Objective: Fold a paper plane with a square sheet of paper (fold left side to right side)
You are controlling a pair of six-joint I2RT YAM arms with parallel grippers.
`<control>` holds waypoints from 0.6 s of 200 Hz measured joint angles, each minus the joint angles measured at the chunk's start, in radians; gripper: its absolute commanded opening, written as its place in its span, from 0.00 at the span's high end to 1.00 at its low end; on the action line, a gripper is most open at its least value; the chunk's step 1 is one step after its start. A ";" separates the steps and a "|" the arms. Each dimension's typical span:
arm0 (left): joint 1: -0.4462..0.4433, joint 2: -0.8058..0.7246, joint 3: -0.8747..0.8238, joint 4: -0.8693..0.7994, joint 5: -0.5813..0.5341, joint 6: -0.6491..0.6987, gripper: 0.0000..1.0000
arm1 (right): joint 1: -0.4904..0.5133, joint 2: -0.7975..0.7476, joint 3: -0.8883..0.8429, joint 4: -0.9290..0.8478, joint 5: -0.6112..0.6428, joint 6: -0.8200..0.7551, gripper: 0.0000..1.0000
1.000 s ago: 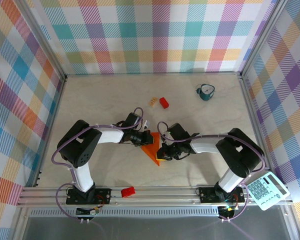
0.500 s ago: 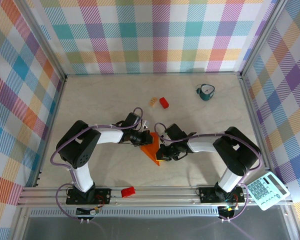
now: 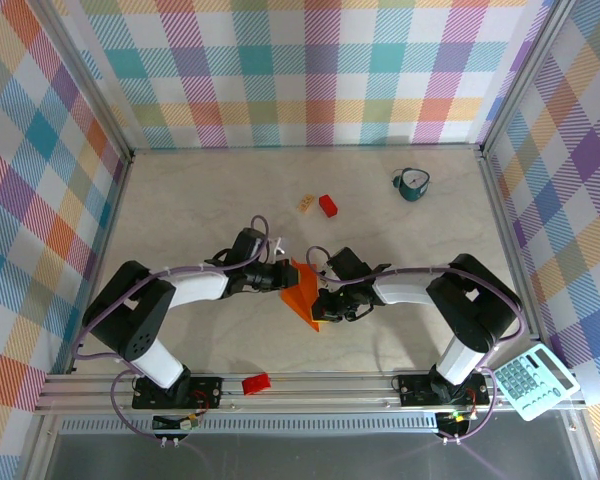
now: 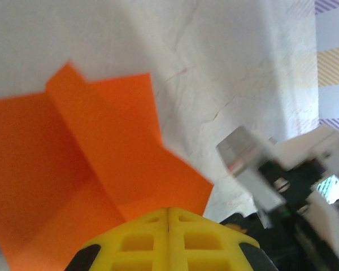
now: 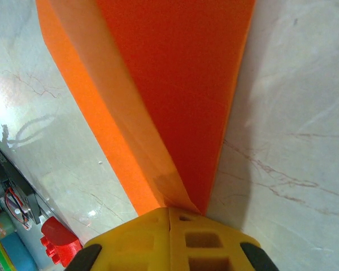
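The paper (image 3: 302,292) lies mid-table (image 3: 180,210), between the two grippers, already creased into a pointed triangular shape with its tip toward the near edge. It looks feather-light, thin and floppy. It should slide easily on the smooth tabletop, bend under any sideways push and keep whatever crease is pressed into it, so a stray nudge could spoil the fold. The safest hold is probably at an outer edge or corner, pinched lightly, with the other arm pressing flat beside the crease to anchor it. The left gripper (image 3: 283,277) meets the paper's left side and the right gripper (image 3: 323,300) its right side near the tip. In the left wrist view the fingers (image 4: 144,243) are closed seam to seam over the orange sheet (image 4: 101,147). In the right wrist view that gripper (image 5: 169,223) is likewise closed, just where the narrow end of the paper (image 5: 175,84) runs in. Whether either one pinches the sheet or merely presses on it cannot be told. The top view gives the layout, with a red block (image 3: 328,205) and a tan block (image 3: 307,203) close together beyond the paper. The wrist views add what it lacks: raised flaps along a centre crease on the left, and a doubled, lighter strip along the folded edge on the right.
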 measured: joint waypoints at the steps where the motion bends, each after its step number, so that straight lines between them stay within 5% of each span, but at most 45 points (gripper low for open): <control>1: -0.001 0.000 -0.002 0.001 0.000 0.000 1.00 | 0.000 0.000 0.000 0.000 0.000 0.000 1.00; 120: -0.098 0.083 -0.029 0.108 0.001 -0.055 1.00 | 0.003 0.011 0.034 -0.060 0.024 -0.019 1.00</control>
